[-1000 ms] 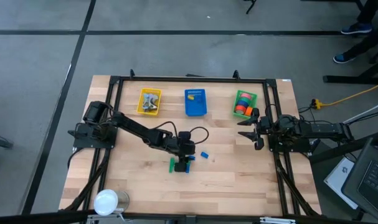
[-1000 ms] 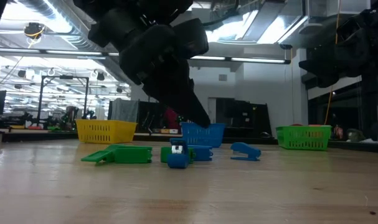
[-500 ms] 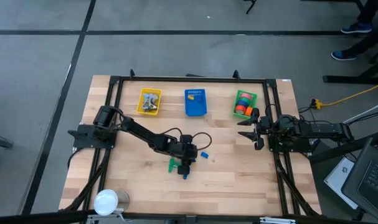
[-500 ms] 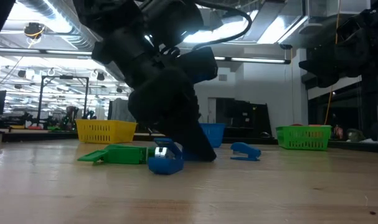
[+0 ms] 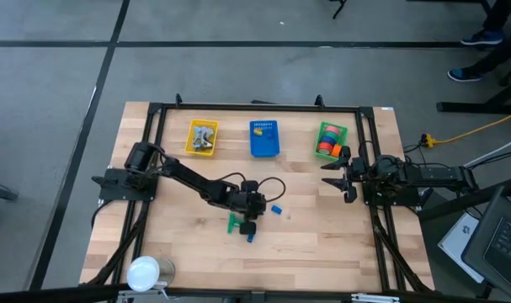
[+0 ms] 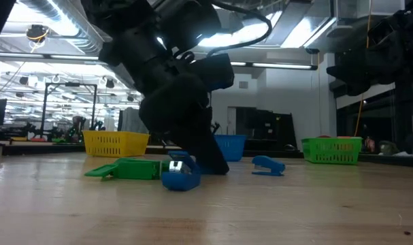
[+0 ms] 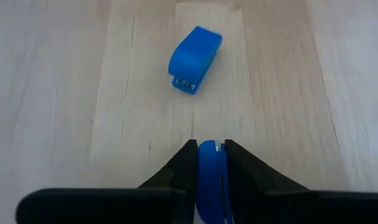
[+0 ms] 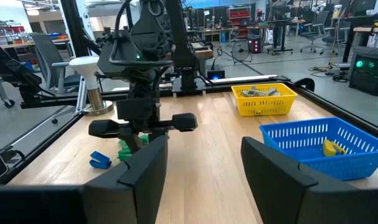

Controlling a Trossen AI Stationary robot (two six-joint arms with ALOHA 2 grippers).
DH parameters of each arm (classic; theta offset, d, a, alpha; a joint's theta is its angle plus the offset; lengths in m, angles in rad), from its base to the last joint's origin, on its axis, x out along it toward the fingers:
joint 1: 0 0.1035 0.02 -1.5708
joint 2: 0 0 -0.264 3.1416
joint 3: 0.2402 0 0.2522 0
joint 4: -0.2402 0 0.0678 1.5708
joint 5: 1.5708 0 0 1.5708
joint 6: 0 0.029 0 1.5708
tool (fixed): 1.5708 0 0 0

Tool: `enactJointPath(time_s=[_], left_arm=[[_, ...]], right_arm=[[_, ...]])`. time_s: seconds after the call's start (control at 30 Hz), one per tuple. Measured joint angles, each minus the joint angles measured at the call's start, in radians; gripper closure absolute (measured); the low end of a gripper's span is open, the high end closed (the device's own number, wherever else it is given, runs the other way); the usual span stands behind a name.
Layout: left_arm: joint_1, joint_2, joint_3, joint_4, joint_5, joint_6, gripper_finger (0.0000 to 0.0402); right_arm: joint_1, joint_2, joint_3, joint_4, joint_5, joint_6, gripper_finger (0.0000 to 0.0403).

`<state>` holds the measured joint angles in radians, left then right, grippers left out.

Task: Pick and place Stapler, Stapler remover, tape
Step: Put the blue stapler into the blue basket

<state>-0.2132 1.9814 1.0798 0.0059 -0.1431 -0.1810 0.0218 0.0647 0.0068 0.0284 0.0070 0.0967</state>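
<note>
Left wrist view: left gripper (image 7: 208, 163) clamped on blue stapler (image 7: 208, 180), probably; second blue stapler (image 7: 195, 58) and green stapler (image 6: 131, 168) still unsorted; right gripper (image 8: 201, 155) parted.

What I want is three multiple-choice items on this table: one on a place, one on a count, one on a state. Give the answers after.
1. Where are the tape rolls?
A. In the yellow basket
B. In the green basket
C. Loose on the wood

2. How many baskets stand along the table's far edge?
A. Three
B. Two
C. Five

3. What is the left gripper doing?
A. Hanging open over a basket
B. Shut on a green stapler
C. Shut on a blue stapler

Answers:
1. B: the tape rolls lie inside the green basket.
2. A: the yellow basket, the blue basket and the green one stand in a row.
3. C: the left gripper has both fingers pressed against the blue stapler.
</note>
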Motion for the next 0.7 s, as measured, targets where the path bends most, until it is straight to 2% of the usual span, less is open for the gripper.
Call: enactJointPath(time_s=[0.17, 0.33, 0.53, 0.7], left_arm=[[0.023, -0.053, -0.007, -0.05, -0.024, 0.0, 0.0349], [0.06, -0.136, -0.004, -0.078, -0.104, -0.02, 0.0342], [0.119, -0.211, -0.003, -0.033, -0.198, -0.019, 0.0343], [0.19, -0.242, -0.003, 0.016, -0.208, -0.017, 0.0343]], right_arm=[[0.0, 0.0, 0.0, 0.0, 0.0, 0.0, 0.0192], [0.0, 0.0, 0.0, 0.0, 0.0, 0.0, 0.0192], [0.0, 0.0, 0.0, 0.0, 0.0, 0.0, 0.0192], [0.0, 0.0, 0.0, 0.0, 0.0, 0.0, 0.0192]])
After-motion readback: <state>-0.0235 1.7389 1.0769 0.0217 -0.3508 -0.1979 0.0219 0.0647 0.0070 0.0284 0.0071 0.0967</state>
